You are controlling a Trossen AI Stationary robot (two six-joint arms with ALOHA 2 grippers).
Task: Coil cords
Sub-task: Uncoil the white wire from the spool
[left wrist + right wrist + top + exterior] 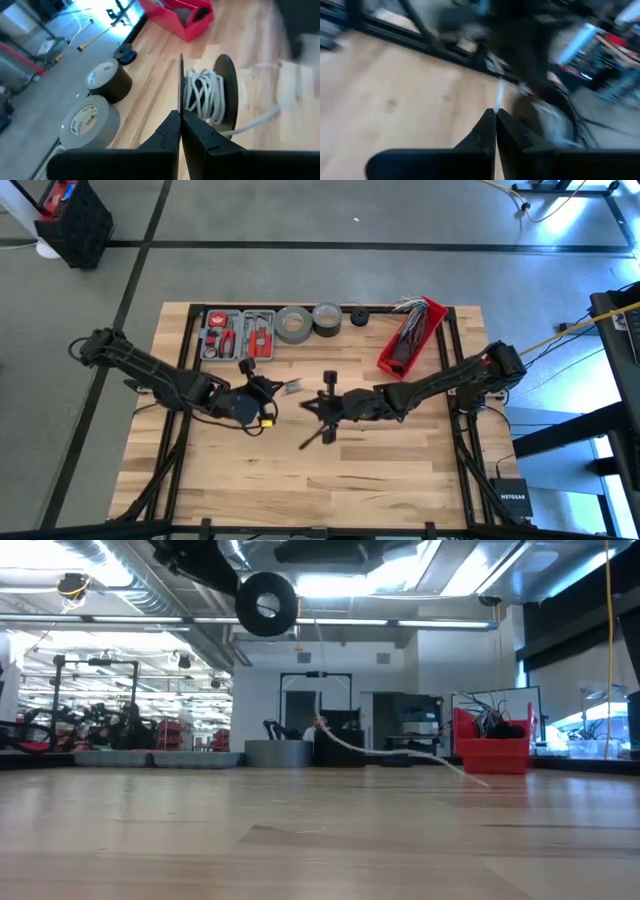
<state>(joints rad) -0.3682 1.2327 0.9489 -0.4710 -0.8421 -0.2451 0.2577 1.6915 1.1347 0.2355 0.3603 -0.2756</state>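
The cord is a thin white cable, wound partly on a small black spool [202, 97] with two round discs. In the low view the spool [266, 604] hangs high above the table, and the cable's loose run [400, 752] drops from it and trails along the wood. My left gripper [264, 387] is left of the table's middle, shut on the spool. My right gripper [308, 406] is just right of it, shut on the loose cable [292, 387]. The right wrist view is blurred. My left gripper pinches the rim of the spool's near disc [180, 95] between its two fingertips, the disc edge-on between them. The spool is lifted clear of the table with the wound cable [200, 85] beside the fingers. The loose tail [260, 119] runs off it. My right gripper is shut on the thin white cable, which shows as a pale line coming out of the fingertips [499, 97]. Blur hides how far along the cable the hold is. The fingers reach level from the table's right side.
Two grey tape rolls [293, 323] [327, 317], a small black roll [359, 317] and a grey tool tray [238, 332] stand along the far edge. A red bin [410, 335] of wires sits at the far right. Bare wood [300, 470] lies toward the near edge.
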